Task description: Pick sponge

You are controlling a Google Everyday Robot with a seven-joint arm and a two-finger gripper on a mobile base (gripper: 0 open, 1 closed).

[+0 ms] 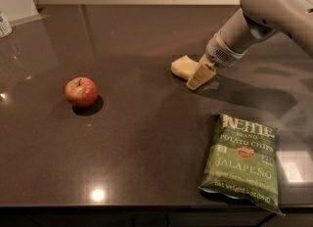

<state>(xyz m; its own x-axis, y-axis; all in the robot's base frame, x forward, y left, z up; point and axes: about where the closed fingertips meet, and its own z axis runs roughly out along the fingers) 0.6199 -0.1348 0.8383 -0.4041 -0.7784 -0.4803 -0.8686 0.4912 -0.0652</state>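
Observation:
The pale yellow sponge point(181, 66) lies on the dark countertop point(146, 138), right of centre toward the back. My gripper point(198, 77) comes down from the upper right on a grey-white arm point(264, 11). Its tan tip is low over the counter, right against the sponge's right side and partly overlapping it. I cannot tell whether it touches or holds the sponge. The sponge rests on the counter.
A red apple point(80, 92) sits on the left part of the counter. A green Kettle jalapeño chips bag point(242, 161) lies at the front right near the counter's front edge. A small container point(5, 24) stands at the far left back.

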